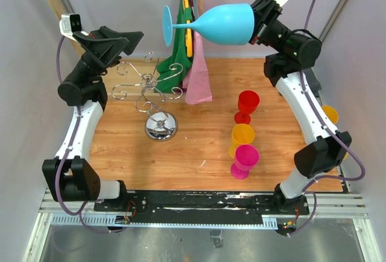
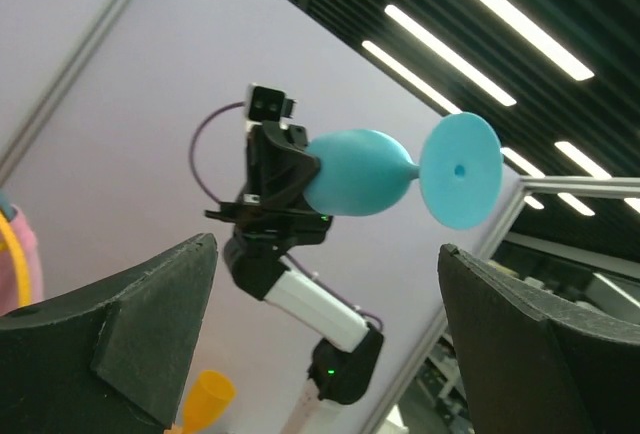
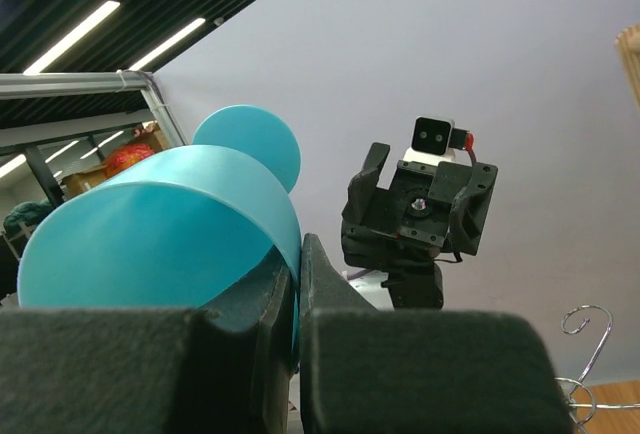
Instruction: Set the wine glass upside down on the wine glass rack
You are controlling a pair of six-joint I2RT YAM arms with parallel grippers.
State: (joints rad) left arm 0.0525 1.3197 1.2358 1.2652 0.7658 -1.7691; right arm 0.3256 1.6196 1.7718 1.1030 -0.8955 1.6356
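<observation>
My right gripper (image 1: 256,22) is shut on the rim of a light blue plastic wine glass (image 1: 220,24) and holds it high in the air, lying sideways with its round foot (image 1: 167,26) pointing left. The glass fills the left of the right wrist view (image 3: 160,224), its rim pinched between the fingers (image 3: 283,304). It also shows in the left wrist view (image 2: 365,172). The chrome wine glass rack (image 1: 151,90) stands on the wooden table at the left, with its domed base (image 1: 161,127). My left gripper (image 1: 134,38) is open and empty, raised high on the left.
Red (image 1: 247,105), yellow (image 1: 242,138) and pink (image 1: 245,159) plastic glasses stand at the table's right middle. An orange cup (image 1: 330,115) sits by the right arm. Green and pink cloths (image 1: 190,69) hang from a wooden rail at the back.
</observation>
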